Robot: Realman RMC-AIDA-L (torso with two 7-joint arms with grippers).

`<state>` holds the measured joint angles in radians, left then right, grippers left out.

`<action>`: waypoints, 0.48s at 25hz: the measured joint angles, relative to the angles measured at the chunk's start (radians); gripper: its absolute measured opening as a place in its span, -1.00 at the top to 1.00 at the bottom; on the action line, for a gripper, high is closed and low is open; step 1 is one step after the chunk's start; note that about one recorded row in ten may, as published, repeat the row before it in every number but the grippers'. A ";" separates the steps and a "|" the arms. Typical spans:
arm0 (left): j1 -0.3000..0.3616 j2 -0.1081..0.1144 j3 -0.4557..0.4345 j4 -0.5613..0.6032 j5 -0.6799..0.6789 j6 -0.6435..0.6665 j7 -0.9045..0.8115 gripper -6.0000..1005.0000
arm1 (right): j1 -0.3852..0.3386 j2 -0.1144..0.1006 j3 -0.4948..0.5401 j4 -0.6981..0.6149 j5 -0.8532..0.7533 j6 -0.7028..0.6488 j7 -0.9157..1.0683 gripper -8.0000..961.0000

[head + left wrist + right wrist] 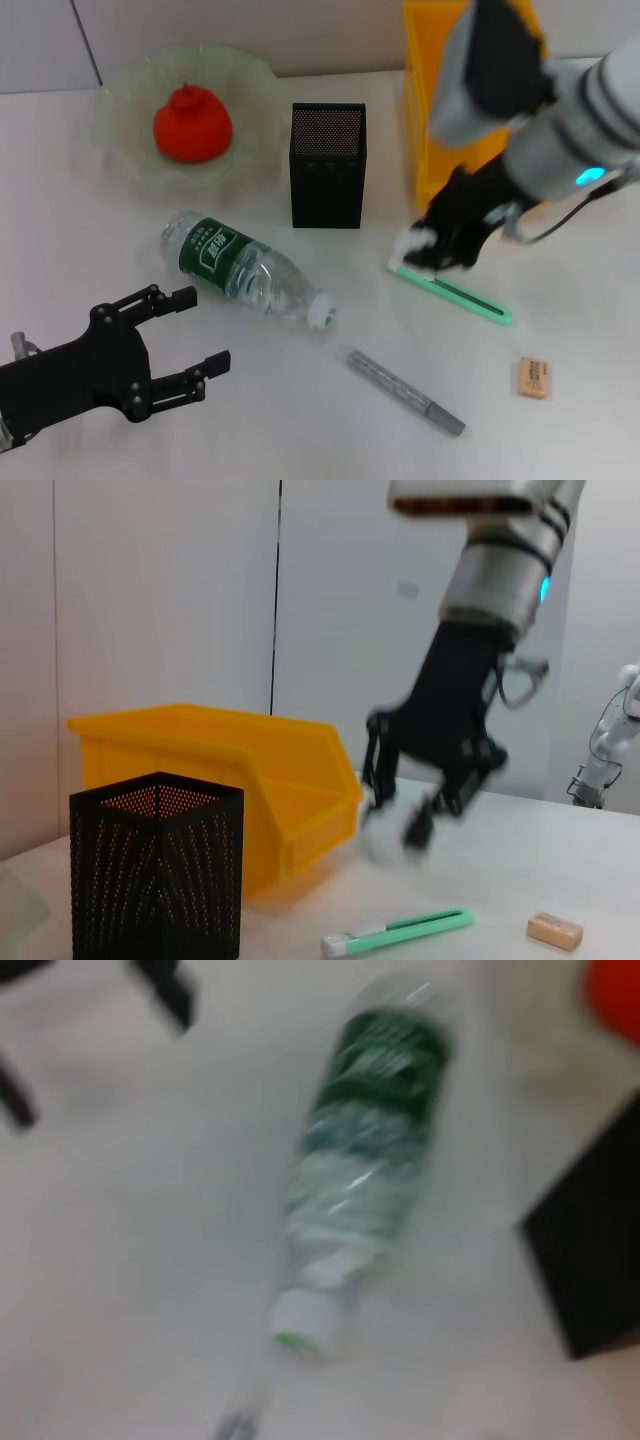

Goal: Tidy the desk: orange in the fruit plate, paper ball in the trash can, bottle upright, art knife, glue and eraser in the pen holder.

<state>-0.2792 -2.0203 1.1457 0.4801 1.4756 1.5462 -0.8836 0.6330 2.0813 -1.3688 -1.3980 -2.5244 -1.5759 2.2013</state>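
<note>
The black right gripper (432, 250) is pinching a white crumpled paper ball (412, 243) above the green plastic art knife (455, 292); the left gripper (195, 335) is resting spread open.

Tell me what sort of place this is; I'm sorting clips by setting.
Probably a lab mock-up of an office desk: a white table against plain wall panels, with a mesh pen holder, an eraser, and another robot arm standing in the background.

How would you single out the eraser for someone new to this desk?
Start at the tall yellow plastic bin at the back of the white desk. Come forward past the mint green art knife to the small tan rectangular eraser. Unlike the long grey pen-shaped stick beside it, it is short and blocky.
</note>
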 joint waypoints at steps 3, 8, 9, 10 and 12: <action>0.000 0.000 0.000 0.000 0.000 0.000 0.000 -0.61 | 0.000 -0.001 0.148 -0.094 -0.004 -0.062 0.004 0.31; -0.001 -0.001 0.000 0.000 0.000 0.000 0.000 -0.61 | 0.000 -0.006 0.362 -0.174 -0.009 -0.052 0.012 0.32; -0.001 -0.001 0.000 0.000 0.000 0.000 0.000 -0.61 | 0.000 -0.008 0.398 -0.177 -0.010 -0.036 0.010 0.32; -0.001 -0.001 0.000 0.000 0.000 0.000 0.000 -0.61 | 0.000 -0.009 0.422 -0.174 -0.011 -0.020 0.007 0.32; -0.001 -0.001 0.000 0.000 0.000 0.002 0.000 -0.61 | -0.001 -0.013 0.456 -0.158 -0.011 0.031 0.003 0.32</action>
<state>-0.2807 -2.0210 1.1459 0.4802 1.4756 1.5480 -0.8836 0.6316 2.0687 -0.9128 -1.5557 -2.5357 -1.5451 2.2041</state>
